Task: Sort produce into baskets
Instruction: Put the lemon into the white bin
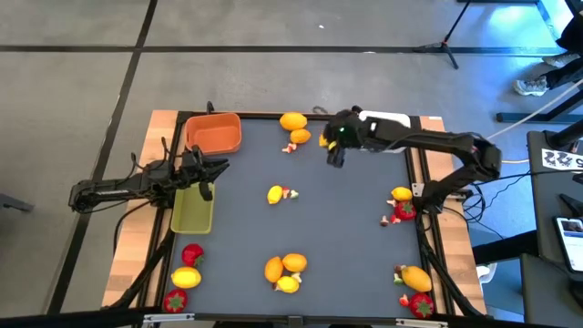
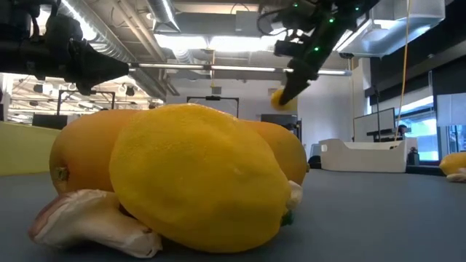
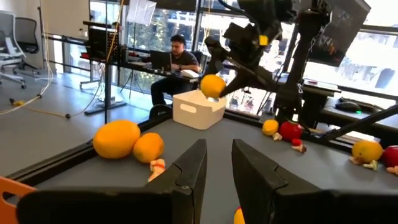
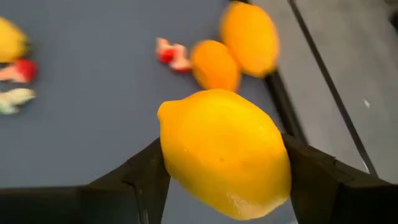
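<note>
My right gripper hangs above the table's far middle, shut on a yellow lemon, also seen in the left wrist view. My left gripper waits level over the yellow-green basket at the left edge, a narrow gap between its fingers and nothing in it. The orange basket stands at the far left, the white basket at the far right. Loose produce lies on the mat: two orange citrus at the far edge and one yellow fruit mid-table. My right gripper pinches the lemon between its two fingers, one on each of its rounded sides. The fingers slant down from the table's far right. The lemon sits at their free ends, lifted well clear of the mat.
More fruit lies in groups: citrus near the front middle, tomatoes and a lemon at the front left, citrus and tomatoes along the right edge and the front right. A person sits beyond the table.
</note>
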Motion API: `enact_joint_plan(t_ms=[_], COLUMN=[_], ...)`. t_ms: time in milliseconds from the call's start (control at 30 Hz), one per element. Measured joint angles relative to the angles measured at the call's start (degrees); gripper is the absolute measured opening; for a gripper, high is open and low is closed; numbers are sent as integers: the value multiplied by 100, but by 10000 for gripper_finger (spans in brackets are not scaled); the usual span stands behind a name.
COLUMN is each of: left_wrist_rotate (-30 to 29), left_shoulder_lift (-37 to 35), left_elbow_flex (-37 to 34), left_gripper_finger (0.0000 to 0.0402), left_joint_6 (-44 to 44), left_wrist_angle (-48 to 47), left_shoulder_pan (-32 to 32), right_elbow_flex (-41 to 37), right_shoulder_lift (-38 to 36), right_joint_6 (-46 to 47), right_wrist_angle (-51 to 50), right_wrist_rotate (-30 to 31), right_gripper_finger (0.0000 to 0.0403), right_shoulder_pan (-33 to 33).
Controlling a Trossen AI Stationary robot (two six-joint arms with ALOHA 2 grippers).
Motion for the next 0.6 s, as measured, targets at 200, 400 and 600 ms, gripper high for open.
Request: enact_joint_plan(t_ms=[200, 400, 600], left_wrist_rotate=[-63, -75, -78], left_shoulder_lift=[0, 0, 0], left_elbow_flex=[0, 0, 0], left_gripper_finger=[72, 72, 72], left_joint_6=[57, 147, 153], left_wrist_angle=[33, 64, 56], left_shoulder_pan=[107, 229, 329], right_elbow_flex=[0, -242, -746], right_shoulder_lift=[-235, -249, -247], right_joint_6=[93, 255, 733], right_wrist_angle=[-430, -543, -561], right_wrist_rotate=[47, 37, 196], right_gripper_finger=[247, 247, 247], right_shoulder_pan=[-818, -1729, -2395])
